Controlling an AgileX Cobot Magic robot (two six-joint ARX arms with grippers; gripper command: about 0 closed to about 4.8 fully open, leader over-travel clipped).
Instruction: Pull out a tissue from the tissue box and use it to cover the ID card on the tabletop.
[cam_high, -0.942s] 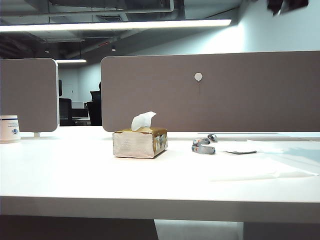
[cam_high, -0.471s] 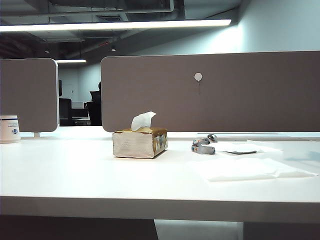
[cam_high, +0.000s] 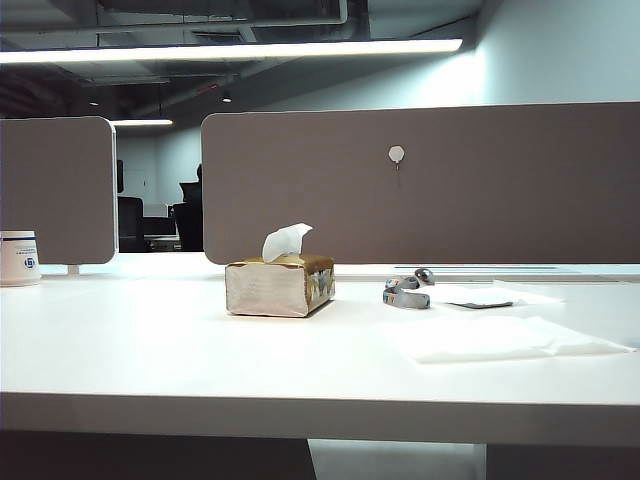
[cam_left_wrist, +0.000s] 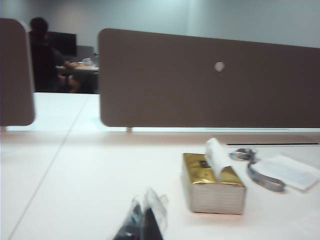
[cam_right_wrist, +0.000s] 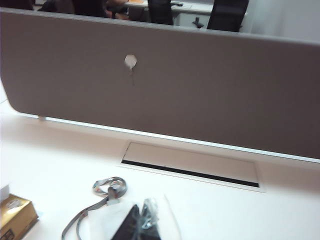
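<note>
Already, from where I sat, both tools had their fingers together on nothing: the left tool (cam_left_wrist: 142, 225) hung back from the tissue box (cam_high: 280, 285), the right tool (cam_right_wrist: 142, 225) above the grey lanyard (cam_right_wrist: 97, 202). One tissue (cam_high: 495, 337) lay flat on the tabletop (cam_high: 150, 350) near the front, another (cam_high: 495, 295) just behind the lanyard; I could not make out the ID card. I judged the sheets featherlight, limp and easily torn, best pinched at a corner. The box tuft (cam_high: 286, 241) offered a soft upright grip.

Left tool (cam_left_wrist: 141, 226), right tool (cam_right_wrist: 141, 223): both closed.
</note>
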